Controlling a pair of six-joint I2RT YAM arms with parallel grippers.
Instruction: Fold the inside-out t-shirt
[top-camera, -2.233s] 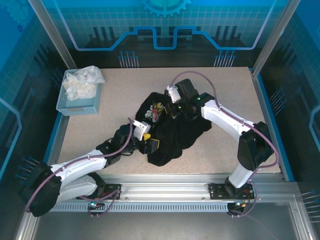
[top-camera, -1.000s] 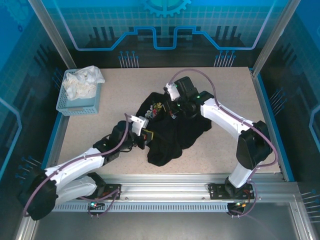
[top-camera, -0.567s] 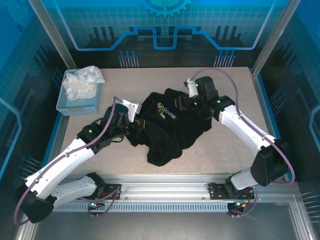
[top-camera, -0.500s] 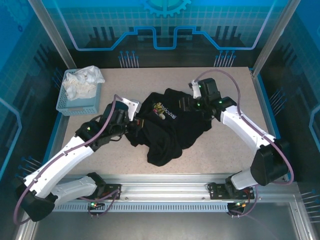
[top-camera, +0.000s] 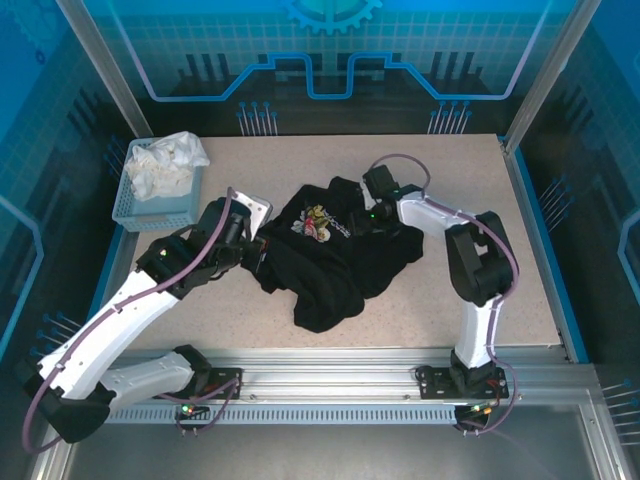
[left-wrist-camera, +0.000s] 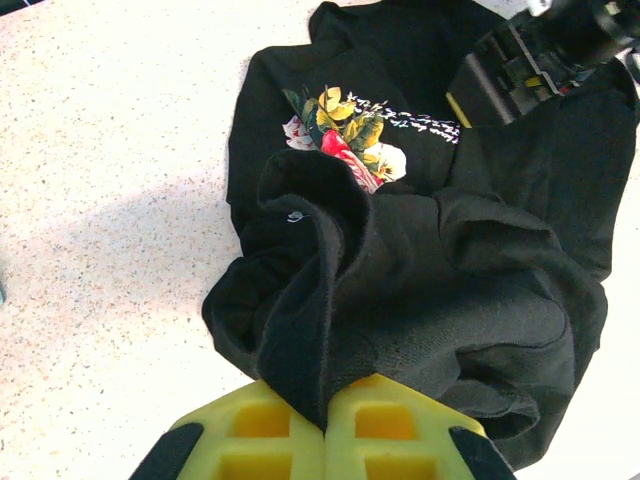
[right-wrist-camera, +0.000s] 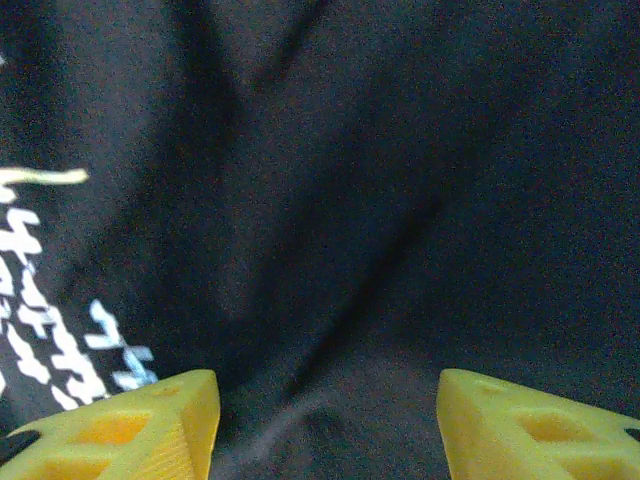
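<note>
The inside-out t-shirt (top-camera: 345, 262) lies crumpled in a black heap mid-table, its pink-white graphic (top-camera: 318, 222) facing up. My left gripper (top-camera: 257, 250) is at the shirt's left edge. In the left wrist view its yellow fingers (left-wrist-camera: 260, 432) are shut on a raised fold of the black t-shirt (left-wrist-camera: 480, 300), with the graphic (left-wrist-camera: 345, 135) beyond. My right gripper (top-camera: 366, 217) hovers low over the shirt's back part, just right of the graphic. Its fingertips (right-wrist-camera: 160, 425) stand wide apart over the dark t-shirt (right-wrist-camera: 340, 220), gripping nothing. White print (right-wrist-camera: 45, 345) shows at the left.
A blue basket (top-camera: 165, 216) holding a white cloth (top-camera: 165, 165) stands at the back left of the table. Bare speckled tabletop (top-camera: 490, 290) surrounds the shirt. Metal frame posts and blue side rails bound the table.
My left gripper has closed on the shirt's left edge and lifted it. My right gripper has opened, let go of the fabric, and now sits close over the shirt by the graphic.
</note>
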